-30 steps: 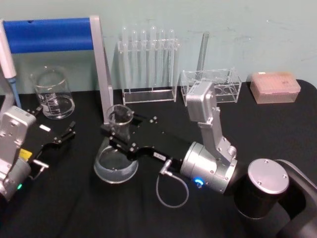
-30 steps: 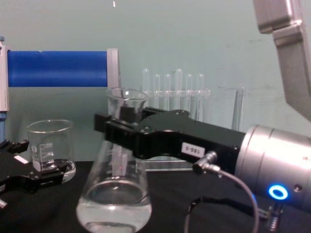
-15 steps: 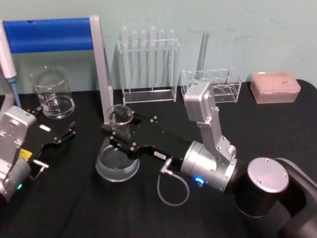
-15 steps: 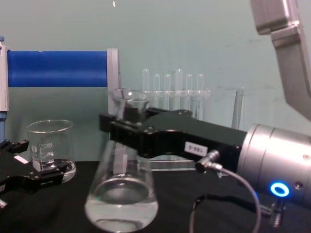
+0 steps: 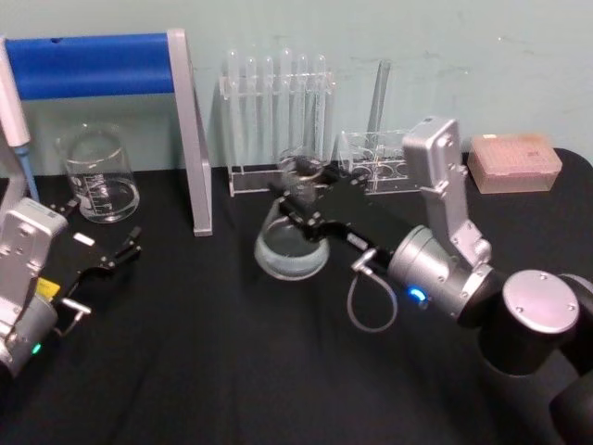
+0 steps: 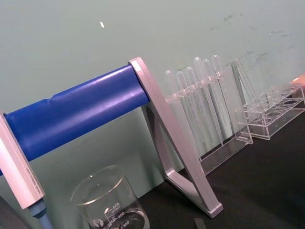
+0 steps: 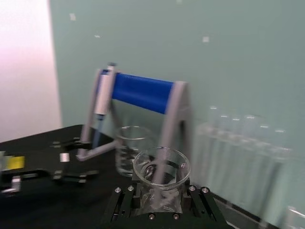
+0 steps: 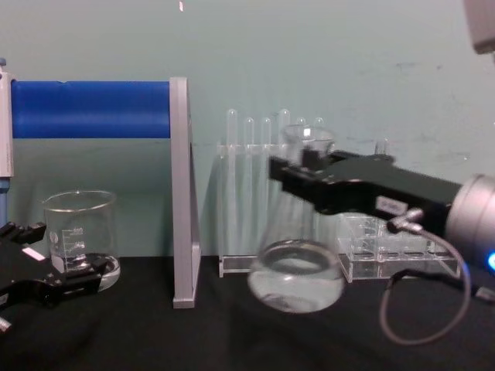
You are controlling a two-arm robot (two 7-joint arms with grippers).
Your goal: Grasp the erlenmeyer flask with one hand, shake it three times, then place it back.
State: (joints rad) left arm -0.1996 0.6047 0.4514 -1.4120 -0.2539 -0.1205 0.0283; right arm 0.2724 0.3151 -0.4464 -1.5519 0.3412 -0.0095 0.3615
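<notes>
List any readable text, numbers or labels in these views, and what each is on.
"300", "400": graduation numbers on the beaker, left wrist view.
White label on the right gripper: print too blurred to read.
Markings on the erlenmeyer flask: too blurred to read.
Yellow sticker on the left arm: too small to read.

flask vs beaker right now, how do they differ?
Shape: the erlenmeyer flask is conical with a narrow neck; the beaker is a straight-sided cylinder.
Support: the flask hangs tilted off the table, with the right gripper jaws shut on its neck. The beaker stands upright on the table, untouched, beside the parked left gripper.
Place: the flask is mid-table, the beaker far left.
Both are clear glass.
</notes>
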